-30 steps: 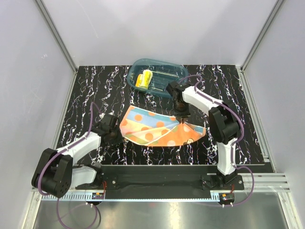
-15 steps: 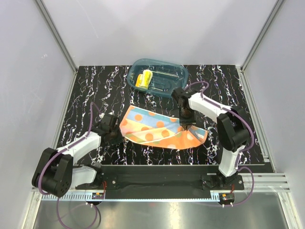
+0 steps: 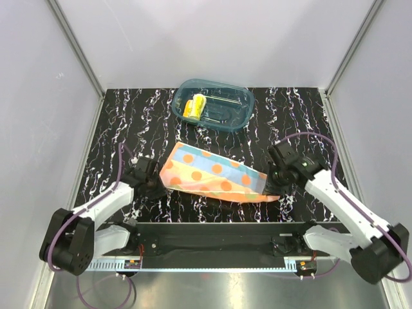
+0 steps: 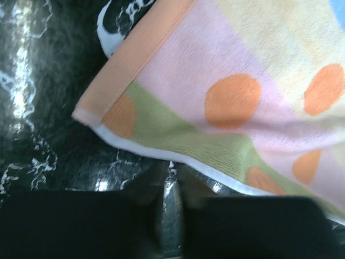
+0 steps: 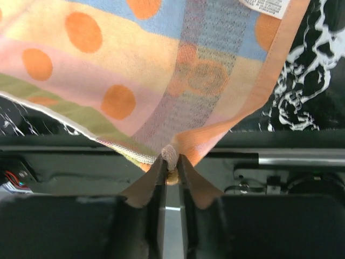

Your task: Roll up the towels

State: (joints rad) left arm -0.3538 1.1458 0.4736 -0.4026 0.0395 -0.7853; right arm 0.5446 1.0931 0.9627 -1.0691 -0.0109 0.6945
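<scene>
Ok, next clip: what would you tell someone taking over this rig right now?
Right claw: shut, pinching the right corner of the orange dotted towel.
Left claw: at that towel's left corner, fingers close together; I cannot tell whether it grips.
The orange dotted towel lies stretched out between the arms on the table, unrolled.
Done: the yellow towel looks rolled and sits in the teal tub.
Left: roll the orange dotted towel.

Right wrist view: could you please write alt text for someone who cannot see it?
The right gripper has its jaws shut on a corner of the dotted towel, which fans out above with orange dots and a blue stripe. Black marbled table shows at right.
</scene>
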